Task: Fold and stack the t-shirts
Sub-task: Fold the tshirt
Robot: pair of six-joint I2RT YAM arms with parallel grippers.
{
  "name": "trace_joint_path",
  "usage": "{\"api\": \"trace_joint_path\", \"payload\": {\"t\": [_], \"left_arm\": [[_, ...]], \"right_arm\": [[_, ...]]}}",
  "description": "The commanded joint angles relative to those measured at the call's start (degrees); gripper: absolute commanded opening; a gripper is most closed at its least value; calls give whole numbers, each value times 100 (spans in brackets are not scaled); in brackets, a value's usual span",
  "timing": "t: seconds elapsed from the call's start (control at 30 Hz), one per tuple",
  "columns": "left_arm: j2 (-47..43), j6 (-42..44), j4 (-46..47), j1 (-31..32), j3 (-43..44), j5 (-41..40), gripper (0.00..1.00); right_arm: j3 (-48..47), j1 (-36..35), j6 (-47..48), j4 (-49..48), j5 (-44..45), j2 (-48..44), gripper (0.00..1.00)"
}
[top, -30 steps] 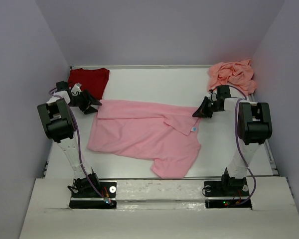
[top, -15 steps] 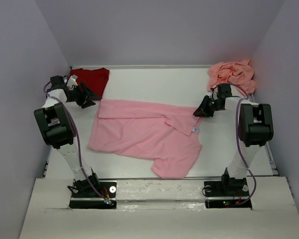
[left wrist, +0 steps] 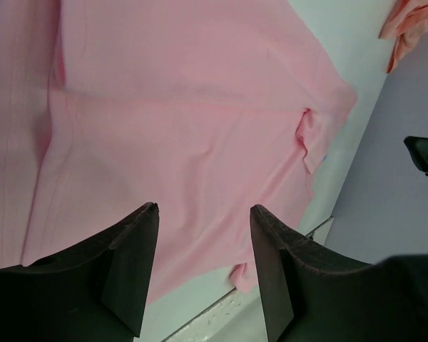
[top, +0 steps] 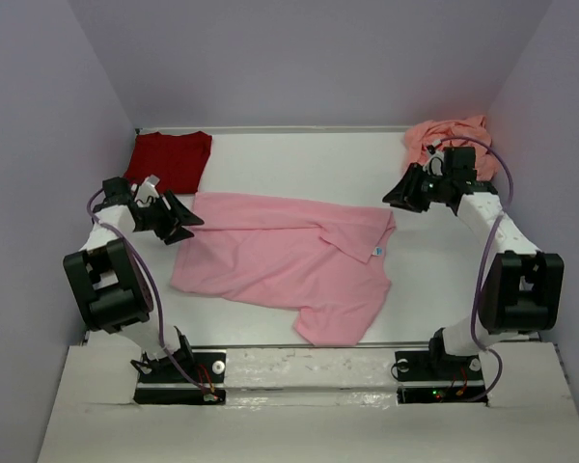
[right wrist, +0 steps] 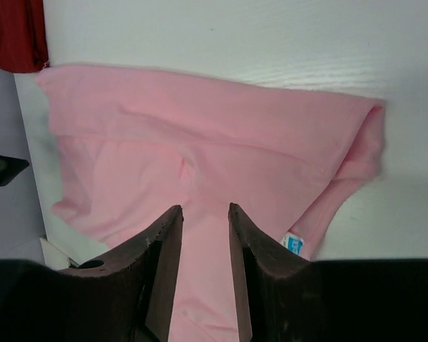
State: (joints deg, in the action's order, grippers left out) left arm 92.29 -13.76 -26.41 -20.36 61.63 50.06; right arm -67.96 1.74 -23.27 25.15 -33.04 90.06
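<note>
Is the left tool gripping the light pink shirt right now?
No, the left tool hangs open above the light pink shirt, with nothing between its fingers.

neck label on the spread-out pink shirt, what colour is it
The neck label is white with blue print; it shows best in the right wrist view.

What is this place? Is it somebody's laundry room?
Probably not. It looks like a robot test booth. Plain lilac walls box in a white table. The left arm and right arm are bolted at its near edge, and a light pink t-shirt lies spread on it.
</note>
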Motion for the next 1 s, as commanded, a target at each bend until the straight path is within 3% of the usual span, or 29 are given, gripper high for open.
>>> {"api": "trace_joint_path", "payload": {"t": [0.0,0.13,0.17,0.37,0.6,0.73,0.97], "left_arm": [[-501,330,-742,-29,-449,-541,64],[-888,233,-944,-29,-1046,-550,65],[-1045,242,-1119,-38,-1091,-594,65],[-1599,330,-1455,5,-1302,-1289,66],[-2021,190,-1463,14,-1258,-1780,65],[-2241,-39,-1323,14,-1293,-2306,65],[-2365,-487,-769,14,-1899,-2457,65]], "right_arm": [[572,-42,112,667,-107,-655,43],[1521,-42,-168,746,-334,-1446,45],[1801,-42,-213,842,-352,-1804,56],[2498,-42,-362,1387,-344,-2791,71],[2929,-42,-415,1651,-125,-3144,73],[2912,-42,-486,1809,174,-2977,73],[2929,-42,-670,1713,675,-2643,73]]}}
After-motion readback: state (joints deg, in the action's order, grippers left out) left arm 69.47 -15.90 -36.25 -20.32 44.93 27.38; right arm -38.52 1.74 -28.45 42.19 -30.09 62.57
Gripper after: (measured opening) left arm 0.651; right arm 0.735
